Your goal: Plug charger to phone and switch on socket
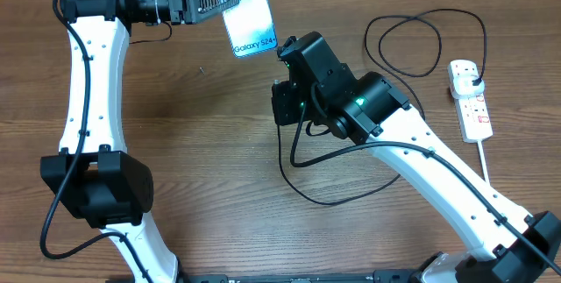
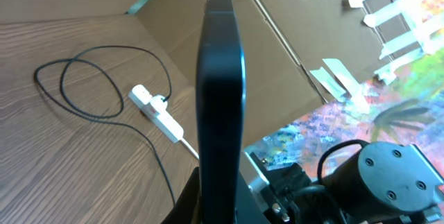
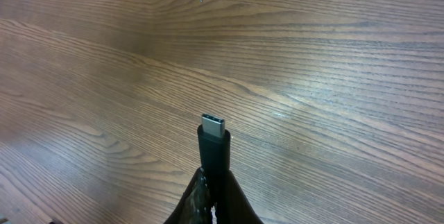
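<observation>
My left gripper (image 1: 215, 1) is shut on the phone (image 1: 247, 10) and holds it above the table's far side, its light screen facing up. In the left wrist view the phone (image 2: 220, 92) shows edge-on as a dark slab rising from that gripper (image 2: 220, 207). My right gripper (image 1: 282, 106) sits just below the phone's "Galaxy S24+" end, shut on the charger's black connector (image 3: 214, 144). The metal tip (image 3: 214, 124) points away over bare wood. The charger's thin cable (image 1: 367, 34) loops to a plug in the white socket (image 1: 472, 99) at the right.
The socket (image 2: 156, 113) and cable loop (image 2: 36, 75) lie on the wooden table beside a cardboard wall (image 2: 277, 50). More black cable trails under the right arm. A thick white cord runs from the socket toward the front right.
</observation>
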Controlling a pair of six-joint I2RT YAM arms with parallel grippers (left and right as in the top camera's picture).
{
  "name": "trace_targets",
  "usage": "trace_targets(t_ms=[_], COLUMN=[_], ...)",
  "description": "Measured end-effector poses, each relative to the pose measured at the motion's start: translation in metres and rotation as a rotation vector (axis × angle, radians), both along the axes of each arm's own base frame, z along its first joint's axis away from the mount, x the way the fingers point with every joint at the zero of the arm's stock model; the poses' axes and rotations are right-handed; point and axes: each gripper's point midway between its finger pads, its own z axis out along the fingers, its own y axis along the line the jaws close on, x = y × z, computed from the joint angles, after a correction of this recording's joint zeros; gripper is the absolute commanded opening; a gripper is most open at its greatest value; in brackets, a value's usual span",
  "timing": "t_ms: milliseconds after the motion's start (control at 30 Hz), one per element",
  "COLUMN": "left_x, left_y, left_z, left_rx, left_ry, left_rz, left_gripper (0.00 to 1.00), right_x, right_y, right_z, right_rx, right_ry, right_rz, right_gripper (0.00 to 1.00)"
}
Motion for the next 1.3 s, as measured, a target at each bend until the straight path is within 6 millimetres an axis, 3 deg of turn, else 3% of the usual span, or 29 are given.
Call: trace_targets(t_ms=[267,667,833,933,1067,1167,1233,1267,1300], left_x=[0.005,0.001,0.011,0.018,0.027,0.029,0.029,0.029,0.029], left_y=[0.001,-0.02,-0.008,0.005,0.029,0.047,0.053,0.055,0.057], left_z=[-0.007,-0.022,-0.058,-0.08,-0.109,-0.124,-0.129,-0.13,-0.131], left_rx=[0.036,0.102,0.287,0.414,0.586,0.681,0.715,0.724,0.736], left_ry=[0.019,0.07,0.14,0.187,0.279,0.34,0.364,0.37,0.376], left_rz=[0.032,0.028,0.148,0.234,0.375,0.465,0.495,0.505,0.517], left_gripper=[0.04,0.04,0.04,0.04,0.04,0.04,0.04,0.04,0.04], right_x=[0.005,-0.003,-0.007,-0.011,-0.014,-0.032,-0.046,-0.061,-0.07], right_y=[0.01,0.012,0.002,-0.003,-0.004,0.008,0.017,0.024,0.03], right_z=[0.047,0.046,0.036,0.031,0.012,-0.072,-0.108,-0.143,-0.16], right_rx=[0.068,0.051,0.015,-0.008,-0.043,-0.181,-0.246,-0.319,-0.354], right_ry=[-0.089,-0.09,-0.04,-0.012,0.034,0.191,0.252,0.304,0.323], right_rz=[0.052,0.128,0.077,0.063,0.062,0.124,0.172,0.219,0.248], right_gripper=[0.04,0.05,0.55,0.59,0.6,0.61,0.68,0.7,0.7])
